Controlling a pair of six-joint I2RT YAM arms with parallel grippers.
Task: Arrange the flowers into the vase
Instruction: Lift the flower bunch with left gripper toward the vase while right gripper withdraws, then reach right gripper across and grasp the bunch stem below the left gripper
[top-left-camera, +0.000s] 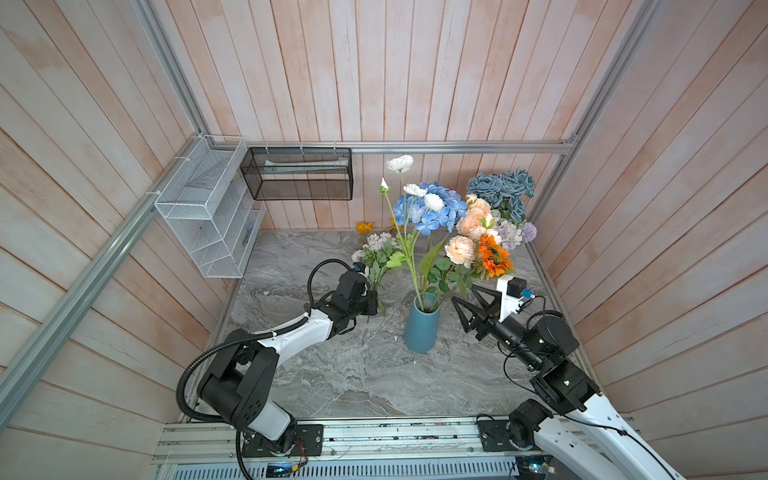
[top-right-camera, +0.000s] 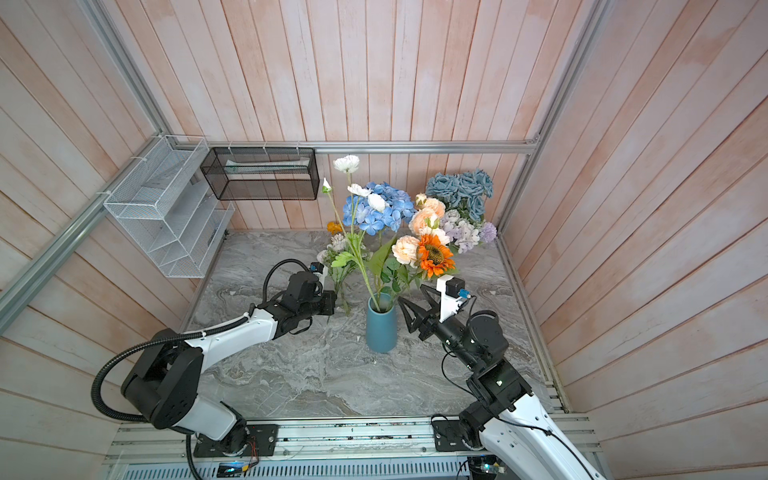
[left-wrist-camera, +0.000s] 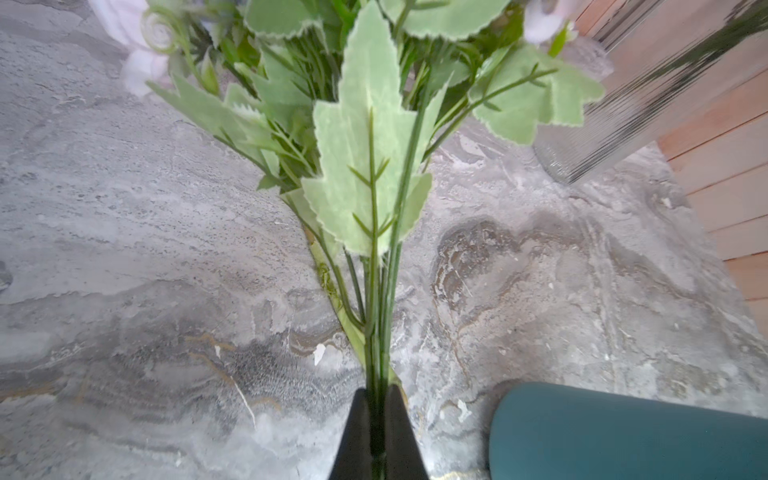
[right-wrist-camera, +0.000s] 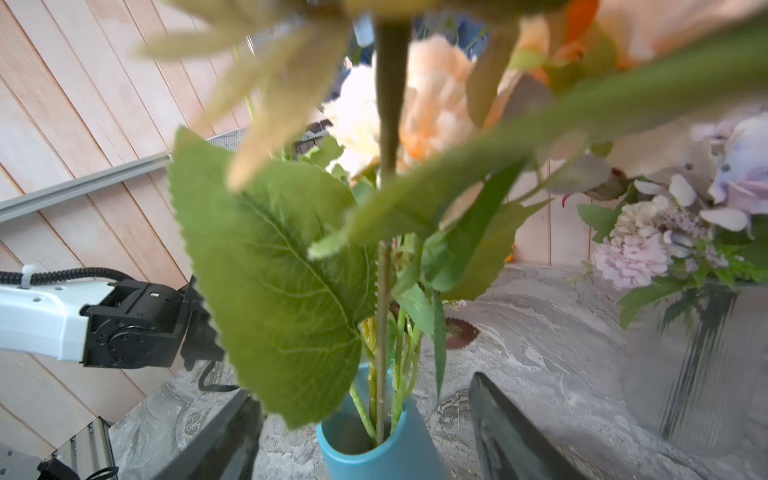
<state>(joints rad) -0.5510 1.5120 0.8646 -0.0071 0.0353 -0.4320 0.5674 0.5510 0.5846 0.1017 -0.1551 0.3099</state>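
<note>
A teal vase (top-left-camera: 422, 332) (right-wrist-camera: 374, 457) stands mid-table holding flowers: white blooms (top-left-camera: 400, 163), a blue hydrangea (top-left-camera: 432, 208), peach roses (top-left-camera: 459, 249) and an orange sunflower (top-left-camera: 493, 255). Just left of it, my left gripper (top-left-camera: 375, 302) (left-wrist-camera: 377, 399) is shut on the green stems of a pale lilac spray (top-left-camera: 376, 245) (left-wrist-camera: 365, 166), which is tilted low over the table, its blooms toward the back wall. My right gripper (top-left-camera: 463, 293) (right-wrist-camera: 360, 386) hangs open on the vase's right. In the right wrist view the vase's mouth lies between its fingers, which do not touch it.
A ribbed clear glass vase (right-wrist-camera: 698, 353) at the back right holds dusty-blue roses (top-left-camera: 500, 189) and lilac blooms (top-left-camera: 513, 232). Small orange blooms (top-left-camera: 365, 227) lie by the back wall. A white wire rack (top-left-camera: 208, 216) and a black mesh basket (top-left-camera: 297, 174) hang at the back left.
</note>
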